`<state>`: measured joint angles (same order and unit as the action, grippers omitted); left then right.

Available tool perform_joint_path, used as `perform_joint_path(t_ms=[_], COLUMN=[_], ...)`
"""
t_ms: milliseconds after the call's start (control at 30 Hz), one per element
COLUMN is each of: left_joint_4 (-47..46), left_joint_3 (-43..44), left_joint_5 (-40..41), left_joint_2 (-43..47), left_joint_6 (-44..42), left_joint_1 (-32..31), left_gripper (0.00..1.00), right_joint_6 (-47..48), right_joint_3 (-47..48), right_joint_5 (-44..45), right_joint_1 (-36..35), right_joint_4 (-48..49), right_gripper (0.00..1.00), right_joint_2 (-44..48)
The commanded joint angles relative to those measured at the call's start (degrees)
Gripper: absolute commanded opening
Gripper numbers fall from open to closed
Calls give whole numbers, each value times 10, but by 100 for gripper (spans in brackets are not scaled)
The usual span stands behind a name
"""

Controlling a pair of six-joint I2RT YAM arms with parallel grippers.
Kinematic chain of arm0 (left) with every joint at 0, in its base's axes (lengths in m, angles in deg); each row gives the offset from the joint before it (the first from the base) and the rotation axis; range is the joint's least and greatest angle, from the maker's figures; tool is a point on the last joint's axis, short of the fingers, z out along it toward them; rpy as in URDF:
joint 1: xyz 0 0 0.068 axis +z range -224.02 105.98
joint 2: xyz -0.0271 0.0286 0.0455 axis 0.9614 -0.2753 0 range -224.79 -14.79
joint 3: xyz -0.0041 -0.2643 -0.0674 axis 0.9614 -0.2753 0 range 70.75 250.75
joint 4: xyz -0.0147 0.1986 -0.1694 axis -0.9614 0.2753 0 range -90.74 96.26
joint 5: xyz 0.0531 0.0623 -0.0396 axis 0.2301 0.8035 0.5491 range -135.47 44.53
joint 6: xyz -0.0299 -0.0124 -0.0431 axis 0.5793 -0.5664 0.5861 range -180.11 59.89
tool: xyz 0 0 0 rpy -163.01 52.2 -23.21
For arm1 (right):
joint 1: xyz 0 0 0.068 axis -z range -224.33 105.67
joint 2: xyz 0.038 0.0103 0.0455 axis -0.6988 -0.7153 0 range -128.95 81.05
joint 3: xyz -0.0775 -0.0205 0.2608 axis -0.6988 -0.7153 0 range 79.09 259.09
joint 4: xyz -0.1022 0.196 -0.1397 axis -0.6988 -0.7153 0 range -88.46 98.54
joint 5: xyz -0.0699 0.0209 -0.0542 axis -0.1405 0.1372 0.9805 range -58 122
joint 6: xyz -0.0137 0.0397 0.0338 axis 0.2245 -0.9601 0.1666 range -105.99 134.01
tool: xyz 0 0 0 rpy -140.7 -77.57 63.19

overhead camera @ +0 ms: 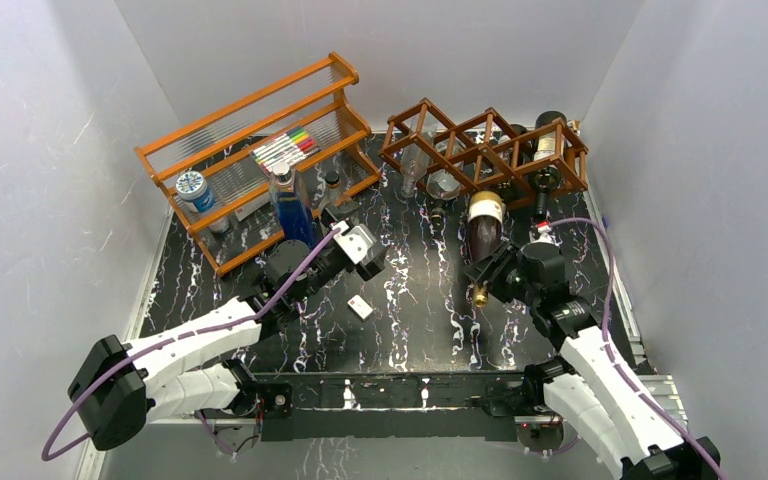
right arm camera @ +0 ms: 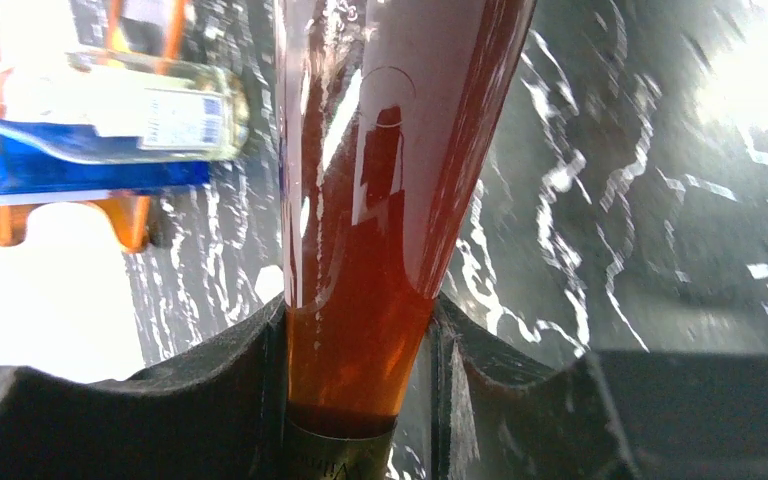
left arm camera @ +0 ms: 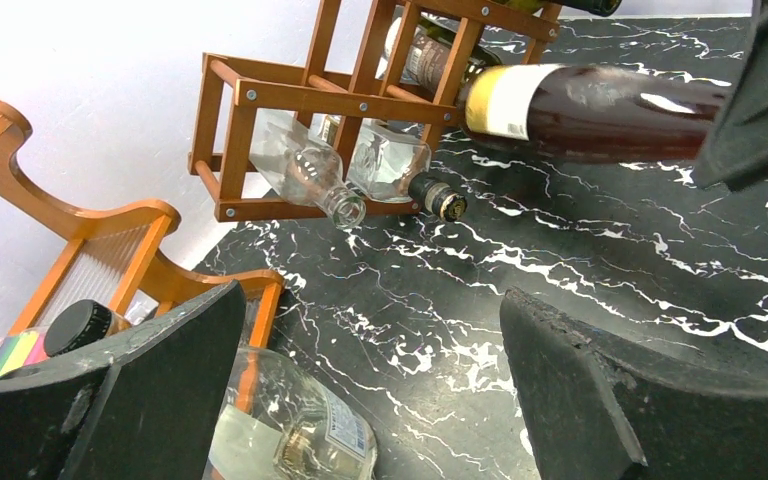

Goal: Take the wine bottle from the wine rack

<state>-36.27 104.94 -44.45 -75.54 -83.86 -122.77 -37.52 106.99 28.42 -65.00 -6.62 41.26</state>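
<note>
At centre right of the overhead view, the right gripper (overhead camera: 481, 276) is clamped on the neck of the wine bottle (overhead camera: 483, 238); its own wrist view shows a dark finger (right arm camera: 230, 390) pressed against each side of the amber glass neck (right arm camera: 355, 340). The bottle lies roughly level above the black marble tabletop (overhead camera: 410, 300), gold-capped end toward the lower edge of the frame, cream-labelled base end toward the wine rack (overhead camera: 480, 150); whether the base touches the rack's front rail cannot be told. At upper centre of the left wrist view, the rack (left arm camera: 290, 100) holds two clear bottles (left arm camera: 310, 170) and a dark one (left arm camera: 438, 196), necks pointing outward. The left gripper (left arm camera: 370, 330) hangs with jaws spread wide and nothing between them, just beside the orange tiered shelf (overhead camera: 250, 130) at upper left, well apart from the wine bottle (left arm camera: 600, 110).
</note>
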Motion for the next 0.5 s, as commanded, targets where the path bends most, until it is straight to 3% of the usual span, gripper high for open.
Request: perform_joint_path(t_ms=[0,200,367,467], left_joint_4=[-19,-17,-3,116], left_joint_3=[9,11,26,103], left_joint_5=[-12,-11,-58,-144], left_joint_2=[-1,-8,-10,-14], left_joint_6=[10,18,43,131], left_joint_1=[-8,-8,-11,-13], left_gripper=[98,98,98,98], right_joint_6=[-4,0,86,196], right_joint_3=[42,54,135,224], right_joint_5=[-3,-33,-107,-191], right_joint_1=[5,5,5,5], right_joint_4=[88,20,-121,-228], right_gripper=[0,0,0,0], right_joint_2=[60,98,72,16])
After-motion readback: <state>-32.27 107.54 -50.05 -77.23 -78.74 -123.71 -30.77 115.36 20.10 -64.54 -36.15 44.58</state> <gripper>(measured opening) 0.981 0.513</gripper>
